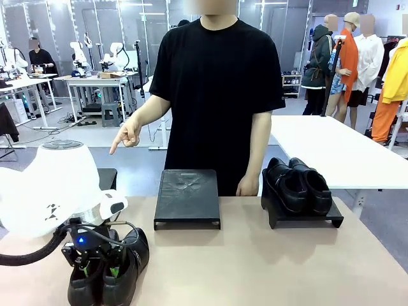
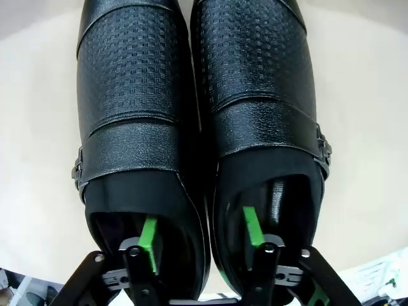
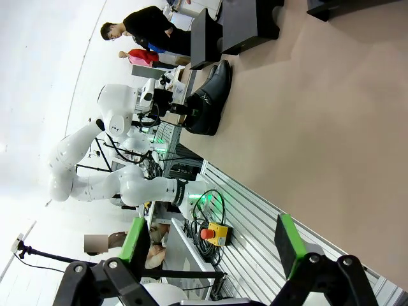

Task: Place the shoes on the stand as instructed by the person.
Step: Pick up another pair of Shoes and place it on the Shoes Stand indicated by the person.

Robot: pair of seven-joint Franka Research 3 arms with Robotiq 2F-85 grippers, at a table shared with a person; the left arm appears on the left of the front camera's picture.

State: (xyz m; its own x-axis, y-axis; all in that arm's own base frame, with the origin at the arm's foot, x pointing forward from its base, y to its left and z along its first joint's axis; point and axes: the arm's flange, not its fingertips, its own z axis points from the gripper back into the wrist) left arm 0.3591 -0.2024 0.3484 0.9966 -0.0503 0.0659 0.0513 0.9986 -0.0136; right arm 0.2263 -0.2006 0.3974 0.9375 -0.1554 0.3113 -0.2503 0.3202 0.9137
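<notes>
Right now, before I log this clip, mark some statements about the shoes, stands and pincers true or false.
1. The middle stand is bare. True.
2. A pair of shoes sits on the right stand. True.
3. The left pincer hangs clear above the near shoes. False: one finger is inside each shoe.
4. The right pincer holds a shoe. False: it is open and empty.
5. The person's hand is pointing. True.
</notes>
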